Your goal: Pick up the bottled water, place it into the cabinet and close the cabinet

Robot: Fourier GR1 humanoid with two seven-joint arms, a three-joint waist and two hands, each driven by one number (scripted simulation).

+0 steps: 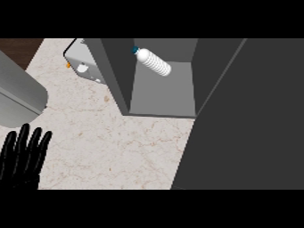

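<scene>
Now, from the head view, I see the bottled water [154,62] already inside the cabinet [162,91] — it lies tilted in the open compartment, its blue cap toward the upper left, close to the inner left wall, its body slanting down to the right over the grey floor. My left hand [21,156] shows at the lower left over the marbled counter [115,142], fingers straight and pointing up, holding nothing; it is resting well apart from the cabinet. A large grey rounded object shows at the left edge above that hand. My right hand is out of view, so I can't tell its state. A broad dark grey panel [253,120] fills the right side — whether it is the cabinet's door I cannot tell. Behind the cabinet's left wall sits a pale appliance [82,60] with a white knob and a small orange mark beside it.
</scene>
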